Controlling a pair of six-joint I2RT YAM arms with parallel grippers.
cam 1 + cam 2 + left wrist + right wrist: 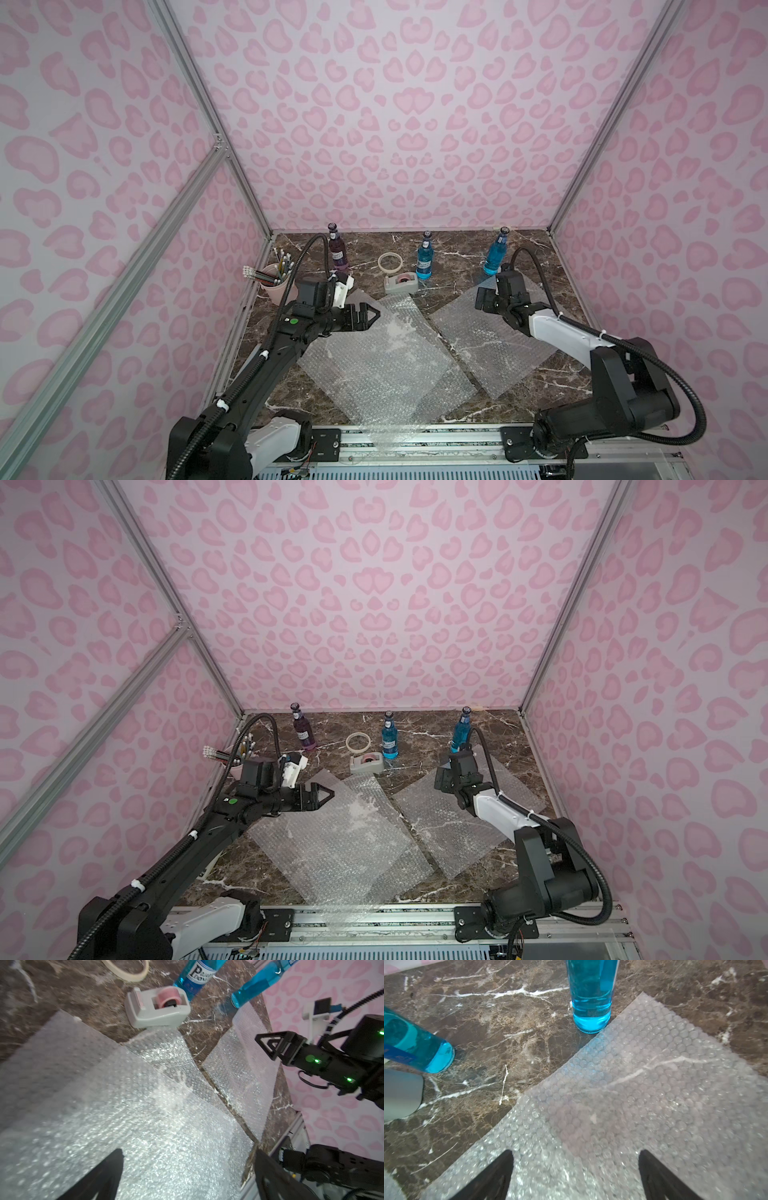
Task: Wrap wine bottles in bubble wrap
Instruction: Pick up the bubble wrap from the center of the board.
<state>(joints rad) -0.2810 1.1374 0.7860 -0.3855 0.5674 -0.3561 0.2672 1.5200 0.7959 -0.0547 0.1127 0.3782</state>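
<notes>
Bubble wrap is not yet round any bottle, so I judge the task barely begun, with all three wrappings left to do. At the far left a pink pencil cup (276, 291) stands by the wall. Just right of it the purple bottle (337, 253) stands upright at the far edge, bare.

The left hand (371, 315) hovers nearer, over the left bubble wrap sheets (374, 357), its fingers wide and holding nothing. Those sheets lie flat and overlapping mid-tabletop, and one reaches past the near edge. Beyond them sit a pale tape roll (133, 978) and a grey tape dispenser (400, 283). The middle blue bottle (424, 262) stands upright just right of the dispenser.

Further right a single bubble wrap sheet (469, 336) lies flat. The right blue bottle (591, 1001) stands upright just beside its far corner. The right hand (575, 1153) hangs over that sheet facing this bottle, fingers wide and empty. A first pick-up looks like the step in hand.

Brown marble with white veins makes the tabletop (536, 386). Pink leopard-print walls (395, 104) enclose it, joined by aluminium posts (199, 104).
</notes>
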